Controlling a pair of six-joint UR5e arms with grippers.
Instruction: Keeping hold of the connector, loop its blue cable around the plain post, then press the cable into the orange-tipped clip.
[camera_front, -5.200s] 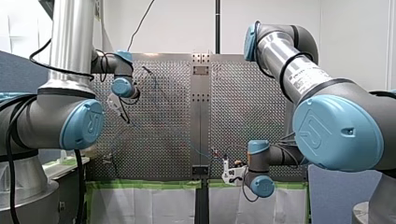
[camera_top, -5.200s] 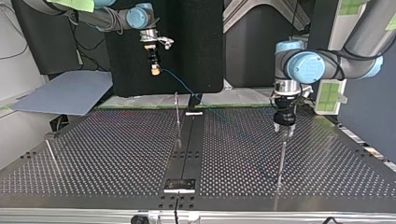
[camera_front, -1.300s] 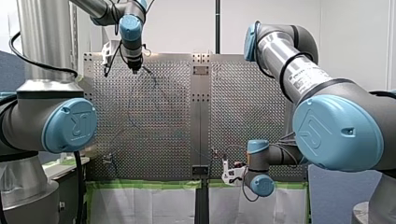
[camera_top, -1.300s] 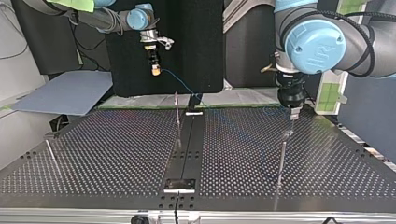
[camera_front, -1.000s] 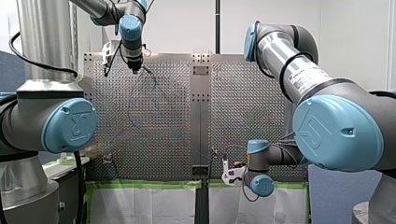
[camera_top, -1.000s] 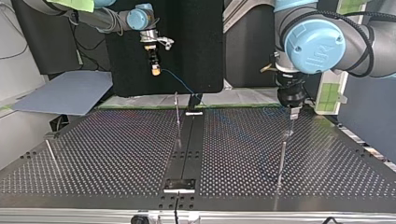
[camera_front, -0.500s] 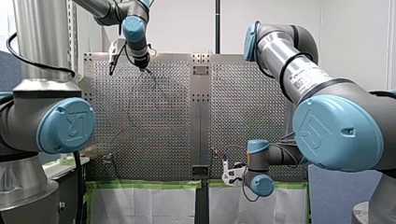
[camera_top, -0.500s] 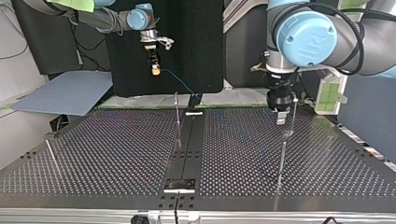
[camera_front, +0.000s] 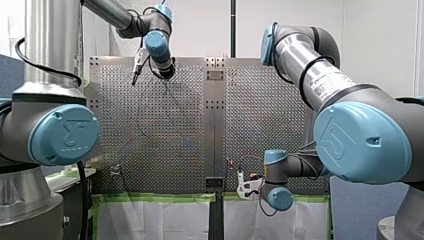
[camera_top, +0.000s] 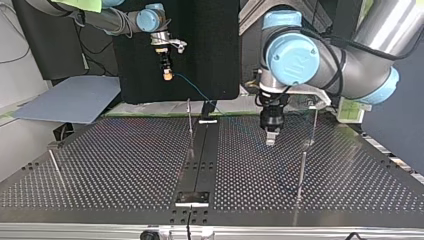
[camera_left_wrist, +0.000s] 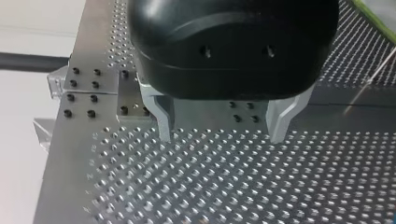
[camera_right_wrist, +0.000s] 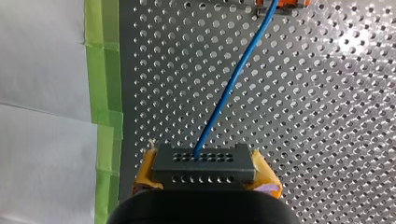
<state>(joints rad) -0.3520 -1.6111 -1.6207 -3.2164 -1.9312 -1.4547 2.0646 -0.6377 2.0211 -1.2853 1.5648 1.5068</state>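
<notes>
You have the right gripper (camera_right_wrist: 205, 171) pinching the grey perforated connector (camera_right_wrist: 205, 161) between its yellow pads (camera_right_wrist: 145, 169). The thin blue cable (camera_right_wrist: 233, 79) runs ahead across the perforated metal table (camera_right_wrist: 327, 116). The left gripper (camera_left_wrist: 222, 136) hovers close over that table, metal fingers (camera_left_wrist: 164, 122) spread apart.

Bright, diffuse light is filling every view. In the right wrist view, glare is whitening the perforated table (camera_right_wrist: 359, 42) beside the blue cable (camera_right_wrist: 235, 79), while the connector (camera_right_wrist: 204, 163) is showing evenly lit.
</notes>
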